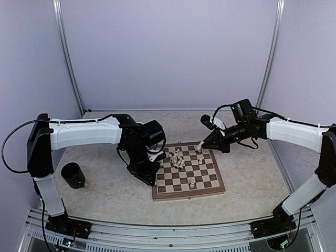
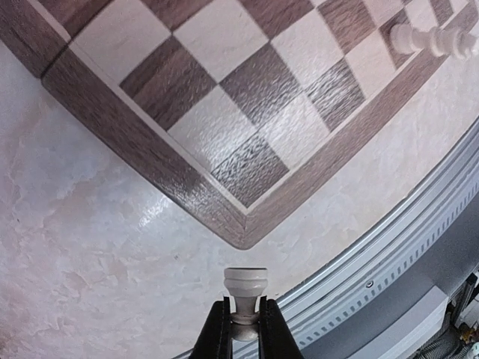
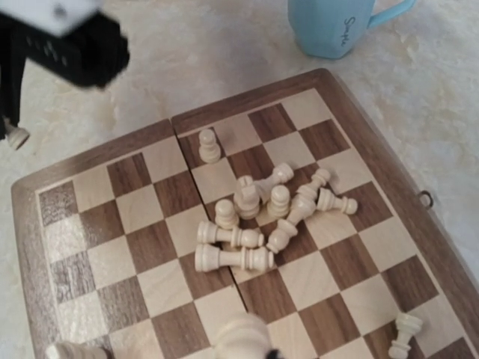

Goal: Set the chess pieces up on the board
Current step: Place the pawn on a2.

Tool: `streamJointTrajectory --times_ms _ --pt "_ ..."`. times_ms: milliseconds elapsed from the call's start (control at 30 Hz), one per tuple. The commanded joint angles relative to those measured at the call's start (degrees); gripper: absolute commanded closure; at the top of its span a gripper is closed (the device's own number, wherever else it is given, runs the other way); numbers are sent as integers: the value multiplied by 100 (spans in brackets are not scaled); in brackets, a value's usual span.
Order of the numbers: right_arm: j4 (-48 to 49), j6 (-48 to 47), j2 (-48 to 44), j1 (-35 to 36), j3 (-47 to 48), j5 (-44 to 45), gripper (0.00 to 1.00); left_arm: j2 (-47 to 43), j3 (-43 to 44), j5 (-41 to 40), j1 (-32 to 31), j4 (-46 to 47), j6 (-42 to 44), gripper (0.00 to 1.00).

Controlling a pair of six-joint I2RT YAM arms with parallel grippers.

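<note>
The board [image 1: 210,185] lies between my arms. Several cream chess pieces [image 3: 247,217] lie toppled in a heap on its middle squares, with one pawn [image 3: 209,146] upright beside them. Single pieces rest near the edges [image 3: 404,333] [image 1: 192,182]. My left gripper [image 2: 245,303] hovers off the board's corner [image 2: 241,238], shut on a cream piece [image 2: 245,283] whose base points away from the fingers. My right gripper [image 1: 201,146] is over the board's far edge, shut on a blurred cream piece [image 3: 241,338]; its fingers barely show in the right wrist view.
A light blue mug [image 3: 333,26] stands on the table just off one side of the board. On the table's left sits a black cup [image 1: 73,176]. The metal front rail [image 2: 389,247] runs close to the left gripper.
</note>
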Motion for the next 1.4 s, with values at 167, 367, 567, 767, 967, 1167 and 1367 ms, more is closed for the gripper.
streamJointTrajectory --times_ms 167,367,567,767,967,1167,1367 --pt "74 -100 -215 1 -151 -145 100 718 529 181 90 -411 143 100" --pt "47 -153 -250 9 -181 -149 100 1089 850 113 138 -383 153 100" --pt "23 -190 -261 16 -193 -164 100 1308 1022 157 212 -366 164 100" --pt "13 -195 -245 18 -206 -181 100 1451 1176 179 254 -345 172 100" --pt "-7 -208 -217 18 -203 -180 100 1514 1215 169 258 -349 181 88" --pt "-12 -217 -192 18 -197 -172 100 1509 1271 129 276 -340 188 79" --pt "-27 -217 -174 18 -195 -164 100 1536 1328 130 276 -314 194 74"
